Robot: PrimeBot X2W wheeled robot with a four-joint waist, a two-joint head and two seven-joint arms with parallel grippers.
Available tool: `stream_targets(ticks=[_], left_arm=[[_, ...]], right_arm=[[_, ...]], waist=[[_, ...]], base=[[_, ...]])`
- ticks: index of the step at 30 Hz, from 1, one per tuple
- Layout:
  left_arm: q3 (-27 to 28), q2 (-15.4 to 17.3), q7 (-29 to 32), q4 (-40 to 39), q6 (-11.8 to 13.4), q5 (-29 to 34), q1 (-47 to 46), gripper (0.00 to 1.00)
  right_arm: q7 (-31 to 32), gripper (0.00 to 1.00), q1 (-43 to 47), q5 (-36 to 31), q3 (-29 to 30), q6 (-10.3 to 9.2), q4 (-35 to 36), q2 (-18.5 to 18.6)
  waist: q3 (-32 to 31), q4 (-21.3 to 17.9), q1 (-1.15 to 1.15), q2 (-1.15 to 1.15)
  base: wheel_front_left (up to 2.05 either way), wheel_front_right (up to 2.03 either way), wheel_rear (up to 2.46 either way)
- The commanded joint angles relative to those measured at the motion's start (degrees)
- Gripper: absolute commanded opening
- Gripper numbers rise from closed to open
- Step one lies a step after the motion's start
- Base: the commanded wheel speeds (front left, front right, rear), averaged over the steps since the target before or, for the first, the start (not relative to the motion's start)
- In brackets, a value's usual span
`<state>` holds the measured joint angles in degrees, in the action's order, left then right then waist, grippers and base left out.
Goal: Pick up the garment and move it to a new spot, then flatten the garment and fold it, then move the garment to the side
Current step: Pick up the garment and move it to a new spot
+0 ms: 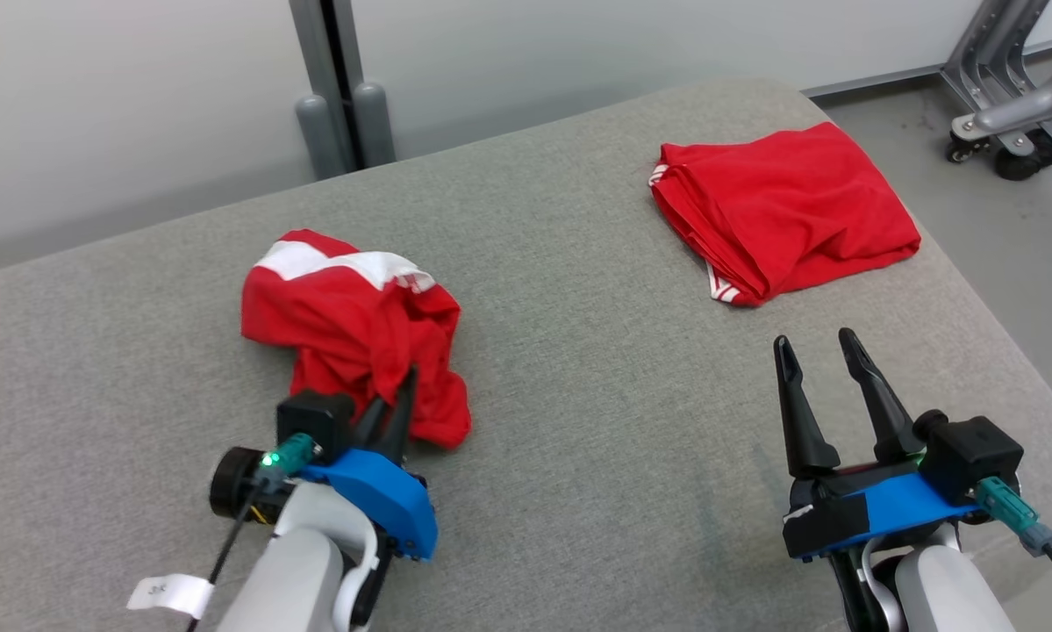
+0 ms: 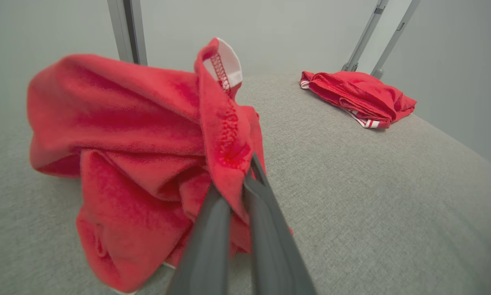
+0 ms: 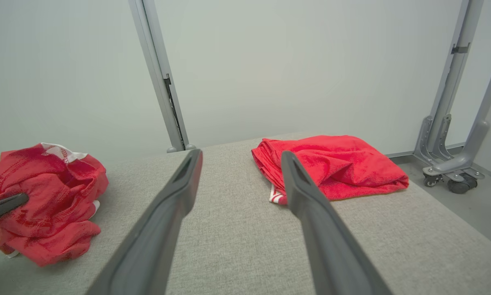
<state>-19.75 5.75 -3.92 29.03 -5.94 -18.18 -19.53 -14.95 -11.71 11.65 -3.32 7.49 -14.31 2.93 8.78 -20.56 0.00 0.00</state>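
Starting closest in: grey woven pad [image 1: 578, 369] under everything, stretching wide from the near edge and rounding off at the far right corner.

Down at the near right, right gripper [image 1: 813, 340] with both dark fingers spread wide, nothing between them, hovering over bare pad.

Down at the near left, left gripper [image 1: 407, 386] with fingers pressed together, pinching a fold of the crumpled red garment [image 1: 350, 325]. Pretty clear from the left wrist view: cloth caught right between the two fingertips, stitched hem draped over them. Rest of it bunched in a heap just beyond and a bit to the left of that gripper, hanging from its fingertips, with a white band [image 1: 341, 262] up on the far side. Near end is lifted off the pad. Well apart from the right gripper, way off to its left.

Further back on the right, folded red garment [image 1: 780, 219] lying flat near the far right corner, striped trim [image 1: 723, 290] poking out at its near edge. Roughly straight ahead of the right gripper, not touching.

Past the pad: plain pale wall [image 1: 139, 105], grey upright post [image 1: 324, 70] with two rounded grey bits at its foot, and at the far right a grey floor [image 1: 999, 237] with a metal frame on casters [image 1: 1008, 123].
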Motion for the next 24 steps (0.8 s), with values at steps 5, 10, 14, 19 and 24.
stream_targets(ticks=[5,10,14,19,24], left_arm=[[-2.1,-1.4,-4.1,0.6,-0.1,-0.4,0.8,1.00],[-1.0,-1.1,-8.0,-1.3,1.5,-0.3,0.6,1.00],[1.6,0.6,-9.9,-3.6,3.2,-0.7,2.3,1.00],[5.6,3.0,-11.0,-6.8,5.5,-1.0,5.1,1.00],[9.5,4.4,-11.3,-11.3,7.2,-0.3,8.3,1.00]], right_arm=[[-0.3,1.00,1.2,-0.4,-0.1,0.03,-0.5,0.0],[-0.3,1.00,1.9,-0.8,0.3,0.02,-0.7,0.0],[0.0,1.00,2.8,-1.1,0.8,0.03,-0.8,0.0],[0.3,1.00,3.8,-1.2,1.4,0.02,-0.4,0.0],[0.5,1.00,4.0,-1.4,1.8,0.02,-0.2,0.0]], waist=[[-1.4,2.0,0.00,0.00],[-2.8,4.1,0.00,0.00],[-3.8,6.1,0.00,0.00],[-5.0,9.0,0.00,0.00],[-5.7,11.8,0.00,0.00]], base=[[0.00,0.00,0.00],[0.00,0.00,0.00],[0.00,0.00,0.00],[0.00,0.00,0.00],[0.00,0.00,0.00]])
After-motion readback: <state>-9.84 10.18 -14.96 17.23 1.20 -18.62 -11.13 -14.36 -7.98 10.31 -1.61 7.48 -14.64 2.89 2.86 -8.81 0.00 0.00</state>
